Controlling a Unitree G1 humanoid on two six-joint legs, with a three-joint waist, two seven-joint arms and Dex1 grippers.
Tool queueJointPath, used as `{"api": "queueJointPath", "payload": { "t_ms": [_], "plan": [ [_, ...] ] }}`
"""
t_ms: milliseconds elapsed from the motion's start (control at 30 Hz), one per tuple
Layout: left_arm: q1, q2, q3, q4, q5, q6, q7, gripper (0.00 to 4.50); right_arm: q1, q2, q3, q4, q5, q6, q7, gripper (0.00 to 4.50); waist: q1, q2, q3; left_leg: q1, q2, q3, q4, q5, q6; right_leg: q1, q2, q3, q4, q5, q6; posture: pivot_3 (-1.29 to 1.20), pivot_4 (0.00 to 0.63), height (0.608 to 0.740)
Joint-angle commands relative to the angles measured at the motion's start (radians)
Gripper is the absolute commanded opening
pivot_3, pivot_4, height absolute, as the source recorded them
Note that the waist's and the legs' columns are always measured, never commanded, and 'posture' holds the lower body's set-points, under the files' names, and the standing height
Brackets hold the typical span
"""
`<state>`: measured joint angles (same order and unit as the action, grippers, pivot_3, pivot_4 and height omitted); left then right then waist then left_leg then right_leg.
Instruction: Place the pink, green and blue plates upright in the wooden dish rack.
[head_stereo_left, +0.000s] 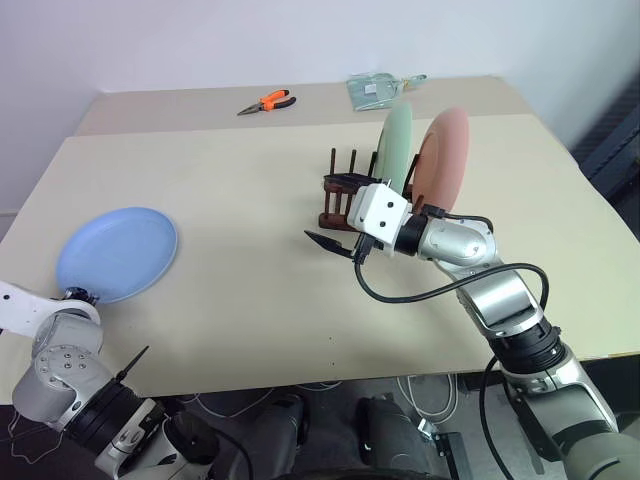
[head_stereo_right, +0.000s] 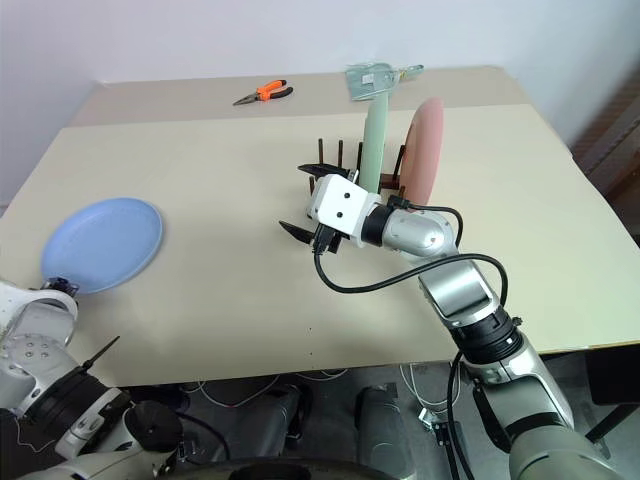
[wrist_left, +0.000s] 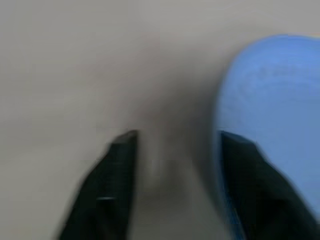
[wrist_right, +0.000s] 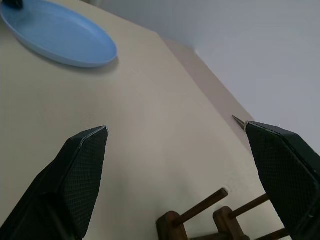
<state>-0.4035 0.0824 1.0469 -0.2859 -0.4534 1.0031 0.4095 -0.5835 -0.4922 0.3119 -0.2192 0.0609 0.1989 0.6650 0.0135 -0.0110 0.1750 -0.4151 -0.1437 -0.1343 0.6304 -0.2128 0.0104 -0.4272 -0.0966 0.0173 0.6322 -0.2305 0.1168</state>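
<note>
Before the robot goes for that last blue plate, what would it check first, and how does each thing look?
1. Green plate upright in the wooden dish rack: ok.
2. Pink plate upright in the rack: ok.
3. Blue plate flat on the table, not yet racked: not ok.
4. Free pegs beside the green plate: ok.
5. Right gripper open, holding nothing: ok.
6. Left gripper gripping the blue plate's rim: cannot tell.

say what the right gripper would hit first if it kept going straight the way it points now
Probably nothing soon: the open right gripper points level across bare table, toward the blue plate lying flat far off. Being above the tabletop, it may pass over that plate; depth is unclear.
</note>
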Motion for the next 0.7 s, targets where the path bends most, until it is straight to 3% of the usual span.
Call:
{"api": "queueJointPath", "payload": {
  "t_ms": [33,67,100,200,300,500,700],
  "plan": [
    [-0.024,0.013,-0.016,0.017,-0.071,0.020,-0.021,0.54,0.004,0.015,-0.021,-0.016,-0.022,-0.027,-0.011,4.50,0.001,0.000,0.000,0.000,0.000,0.000,0.000,0.000,0.000,0.000,0.000,0.000,0.000,0.000,0.000,0.00,0.150,0.719],
    [-0.030,0.016,-0.017,0.026,-0.083,0.021,-0.018,0.10,0.007,0.017,-0.022,-0.016,-0.029,-0.029,-0.012,4.50,0.002,0.000,0.000,0.000,0.000,0.000,0.000,0.000,0.000,0.000,0.001,0.000,0.000,0.000,0.000,0.00,0.150,0.719],
    [-0.035,0.020,-0.019,0.035,-0.092,0.021,-0.018,0.04,0.009,0.020,-0.023,-0.017,-0.034,-0.029,-0.013,4.50,0.002,0.000,0.000,0.000,0.000,0.000,0.000,0.000,0.000,0.000,0.001,0.000,0.000,0.000,0.000,0.00,0.150,0.719],
    [-0.042,0.050,-0.072,0.051,-0.110,0.012,-0.055,0.04,0.012,0.031,-0.031,-0.027,-0.026,-0.008,-0.004,4.50,-0.001,-0.001,0.000,0.001,0.000,0.000,0.000,0.000,0.000,0.001,0.001,0.000,0.000,0.000,0.000,0.00,0.150,0.719],
    [-0.069,0.119,-0.261,0.001,-0.100,-0.055,-0.194,0.04,0.003,0.036,-0.038,-0.048,-0.017,0.013,0.010,4.50,0.002,-0.002,0.000,0.000,0.000,-0.001,0.000,0.001,-0.002,0.000,0.001,0.000,0.000,0.000,0.000,0.00,0.150,0.719],
    [-0.186,0.244,-0.595,-0.049,-0.083,-0.054,-0.365,0.04,-0.060,0.042,0.038,-0.025,-0.183,-0.115,-0.011,4.50,-0.004,-0.003,0.000,0.000,-0.001,0.000,-0.001,0.002,-0.003,0.000,0.001,0.000,0.000,0.000,0.000,0.00,0.150,0.719],
    [-0.297,0.259,-0.710,-0.080,-0.121,0.013,-0.406,0.04,-0.146,0.077,0.115,0.128,-0.371,-0.226,-0.083,4.50,-0.030,-0.003,0.000,0.000,0.000,0.000,-0.003,0.006,-0.007,-0.002,0.001,0.002,0.001,0.000,0.000,0.00,0.150,0.719]
  ]
}}
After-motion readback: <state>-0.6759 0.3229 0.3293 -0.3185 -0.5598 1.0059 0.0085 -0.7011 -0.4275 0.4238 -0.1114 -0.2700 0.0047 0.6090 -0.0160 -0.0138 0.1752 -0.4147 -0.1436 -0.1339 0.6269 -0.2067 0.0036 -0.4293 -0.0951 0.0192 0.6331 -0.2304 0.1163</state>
